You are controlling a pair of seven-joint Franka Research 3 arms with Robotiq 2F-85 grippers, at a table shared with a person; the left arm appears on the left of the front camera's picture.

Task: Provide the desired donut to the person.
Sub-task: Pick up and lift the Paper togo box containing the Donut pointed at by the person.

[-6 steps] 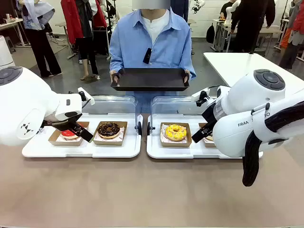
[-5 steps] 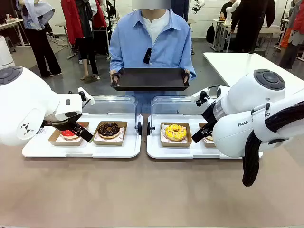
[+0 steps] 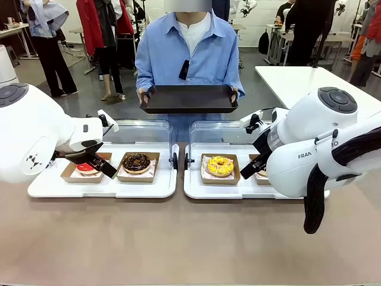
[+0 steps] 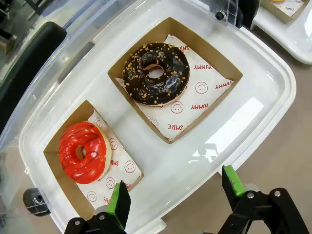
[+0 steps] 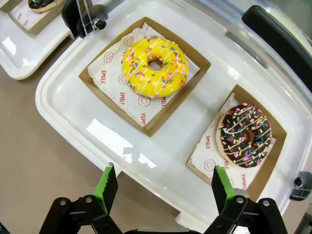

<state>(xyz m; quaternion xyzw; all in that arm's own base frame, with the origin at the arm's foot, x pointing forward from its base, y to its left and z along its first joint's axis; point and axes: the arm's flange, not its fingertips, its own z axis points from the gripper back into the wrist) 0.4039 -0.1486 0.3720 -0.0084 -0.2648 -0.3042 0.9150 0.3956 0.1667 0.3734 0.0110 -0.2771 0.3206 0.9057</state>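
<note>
Paper liners (image 4: 207,90) print SMILE, YUMMY | left pincer (image 4: 174,176) spread | right pincer (image 5: 164,168) spread

1 white side table (image 3: 303,83) (far right)

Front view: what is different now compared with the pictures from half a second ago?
Nothing clear. The person holds the black tray as before, perhaps shifted a trace. The left pincer and right pincer stayed open and still over the table.

floor: grey (image 3: 80,104) | side table: white (image 3: 303,80) (right side) | light: even
</note>
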